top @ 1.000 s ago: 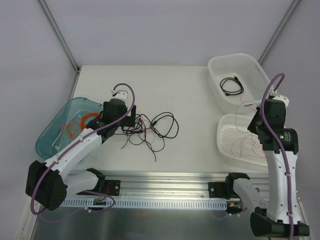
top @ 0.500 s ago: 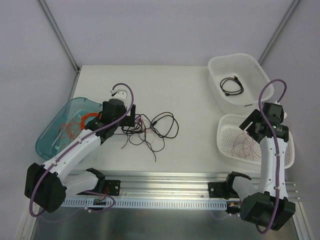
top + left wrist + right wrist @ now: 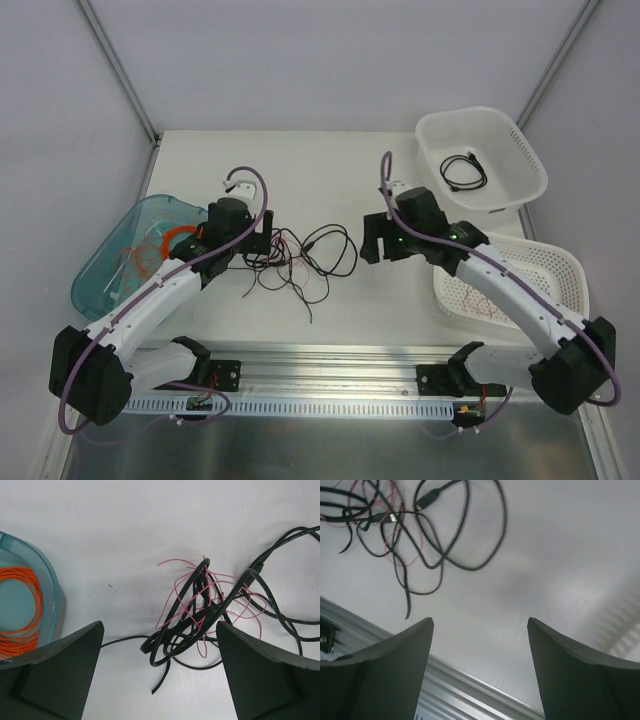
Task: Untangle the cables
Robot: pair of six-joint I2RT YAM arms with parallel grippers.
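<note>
Black and pink-red cables (image 3: 300, 262) lie in a loose tangle in the middle of the counter (image 3: 330, 170), between our two arms. Our left end effector (image 3: 262, 245) is right at the tangle's left edge, fingers spread wide, gripping nothing. Our right end effector (image 3: 370, 240) is near the tangle's right side, also wide open and empty. A blue tray (image 3: 95, 285) sits off to the left.

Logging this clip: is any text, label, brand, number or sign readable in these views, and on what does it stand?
None can be read in any view.
The cables, teal tray, deep white basket, perforated white basket and aluminium rail show no lettering.
The small parts below the rail are too small to tell.
</note>
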